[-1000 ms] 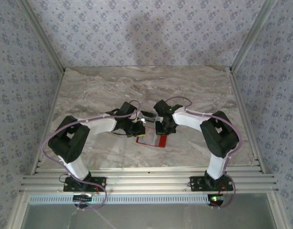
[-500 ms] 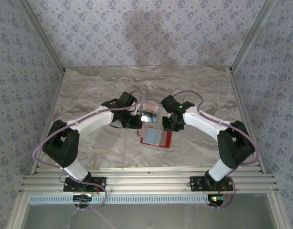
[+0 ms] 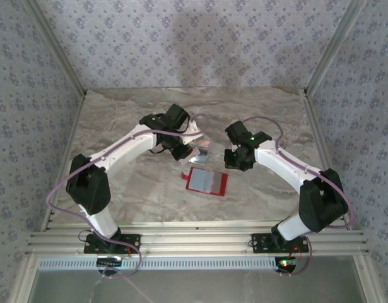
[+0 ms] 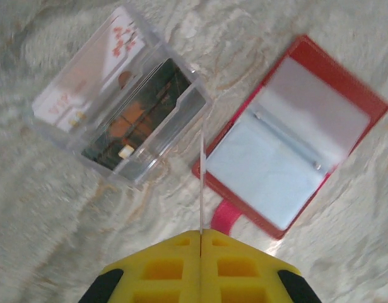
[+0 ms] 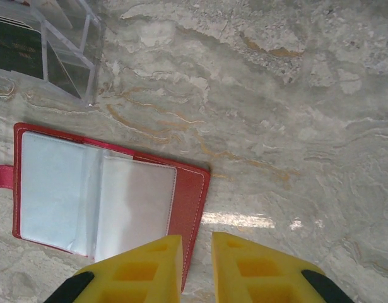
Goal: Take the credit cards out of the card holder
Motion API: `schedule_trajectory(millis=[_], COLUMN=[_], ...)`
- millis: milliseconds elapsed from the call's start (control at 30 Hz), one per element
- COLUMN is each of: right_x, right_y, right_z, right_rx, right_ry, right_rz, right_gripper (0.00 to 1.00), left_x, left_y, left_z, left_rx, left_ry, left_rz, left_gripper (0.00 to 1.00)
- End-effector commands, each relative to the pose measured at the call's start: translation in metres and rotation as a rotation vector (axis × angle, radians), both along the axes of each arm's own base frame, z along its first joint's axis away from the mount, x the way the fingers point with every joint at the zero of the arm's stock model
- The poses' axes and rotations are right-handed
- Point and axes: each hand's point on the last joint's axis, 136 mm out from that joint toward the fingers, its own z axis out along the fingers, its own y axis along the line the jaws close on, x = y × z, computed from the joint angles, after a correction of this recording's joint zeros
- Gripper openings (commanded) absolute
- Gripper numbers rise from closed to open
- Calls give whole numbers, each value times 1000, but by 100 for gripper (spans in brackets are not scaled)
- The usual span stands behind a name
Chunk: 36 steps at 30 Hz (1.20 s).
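Since arms drew off the holder (image 3: 207,182), L jaws pinch a card (image 4: 200,180) edge-on; R jaws ajar, empty.

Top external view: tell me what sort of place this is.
Probably a staged robot test cell, not a real room: a left arm and right arm bolted to an aluminium rail, a marble-look tabletop, and wallpapered panels boxing it in.

Left arm (image 3: 121,153) and right arm (image 3: 281,165): white shells, black joints, looping lilac cables, yellow recessed-square jaws.
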Motion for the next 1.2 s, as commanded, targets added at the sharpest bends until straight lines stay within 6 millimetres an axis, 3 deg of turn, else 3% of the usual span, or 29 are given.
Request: schedule_trajectory(millis=[0, 267, 500, 733, 1167], right_x=[-9, -11, -14, -13, -11], right_y=[-8, -15, -24, -31, -33], right_z=[1, -2, -2, -2, -9], right_rx=[-11, -11, -11, -6, 15], right_ry=[16, 26, 32, 37, 53], right_rz=[8, 2, -16, -28, -37], right_gripper=[20, 20, 20, 20, 20], left_x=[-1, 34, 68, 80, 80], left_y=[-1, -4, -21, -32, -39], left_z=[1, -6, -1, -3, -36], left_rx=[97, 254, 261, 250, 256], left_ry=[-93, -199, -315, -328, -243], left_rz=[-323, -561, -592, -623, -662], left_gripper=[0, 0, 0, 0, 0])
